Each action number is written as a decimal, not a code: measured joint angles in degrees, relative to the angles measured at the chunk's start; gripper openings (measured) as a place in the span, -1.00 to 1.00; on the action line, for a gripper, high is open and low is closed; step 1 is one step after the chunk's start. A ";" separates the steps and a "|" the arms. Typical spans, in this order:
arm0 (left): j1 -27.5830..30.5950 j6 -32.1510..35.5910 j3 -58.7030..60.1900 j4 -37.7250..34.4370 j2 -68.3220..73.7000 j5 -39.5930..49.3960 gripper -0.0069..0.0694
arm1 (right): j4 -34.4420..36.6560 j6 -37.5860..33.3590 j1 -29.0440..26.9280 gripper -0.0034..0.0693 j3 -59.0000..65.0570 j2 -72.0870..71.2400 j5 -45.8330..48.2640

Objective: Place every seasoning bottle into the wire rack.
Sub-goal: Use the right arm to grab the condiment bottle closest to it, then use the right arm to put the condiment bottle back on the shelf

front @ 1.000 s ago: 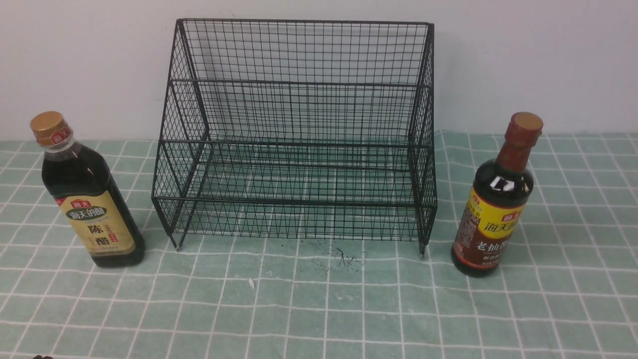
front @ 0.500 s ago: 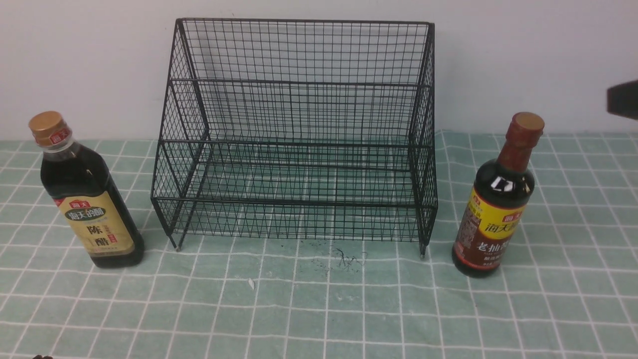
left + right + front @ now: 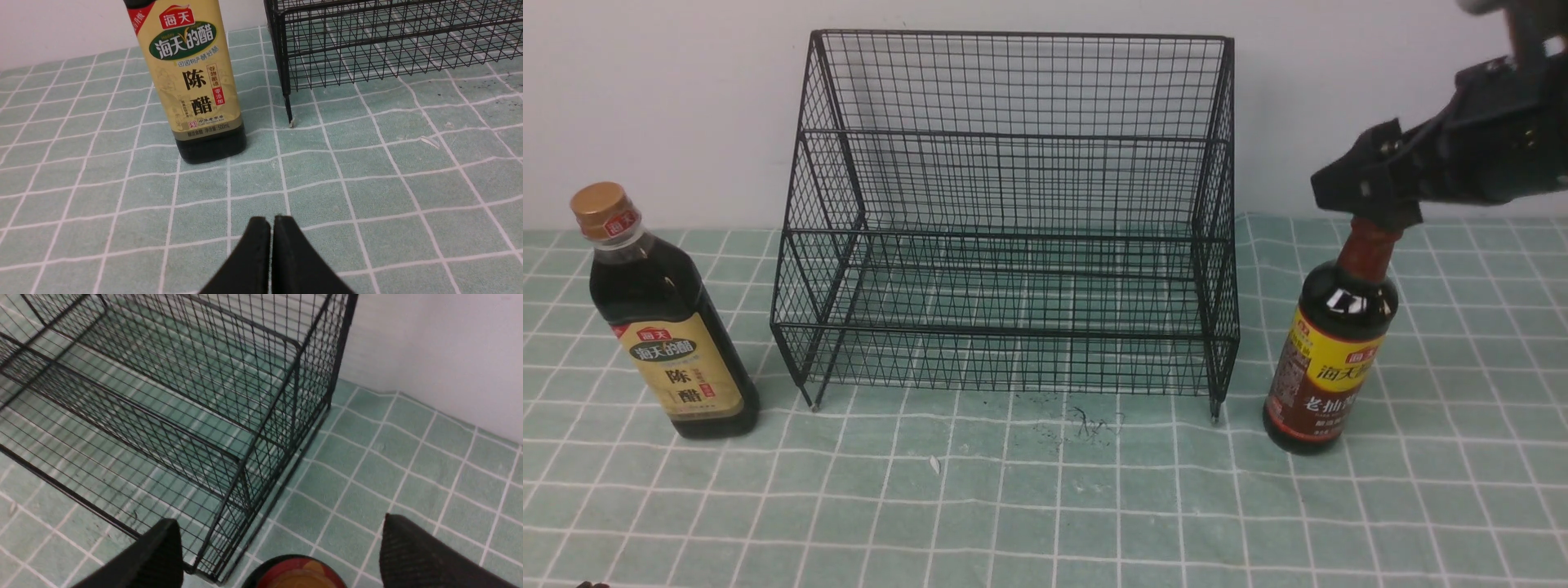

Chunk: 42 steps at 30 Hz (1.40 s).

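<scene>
round seasoning bottle (image 3: 1331, 359) upright, cap (image 3: 296, 575) just beneath the right gripper (image 3: 1372, 196), jaws wide apart either side

Plain white wall (image 3: 645, 98) behind, pale green tablecloth (image 3: 1045, 523) with white grid lines, dark specks (image 3: 1086, 425) near its middle

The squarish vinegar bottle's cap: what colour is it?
The cap is gold, best seen in the front view.
</scene>
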 joint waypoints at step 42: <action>0.00 0.00 0.00 0.00 0.00 0.00 -0.84 | -7.96 4.80 13.23 -0.14 -44.83 17.36 13.91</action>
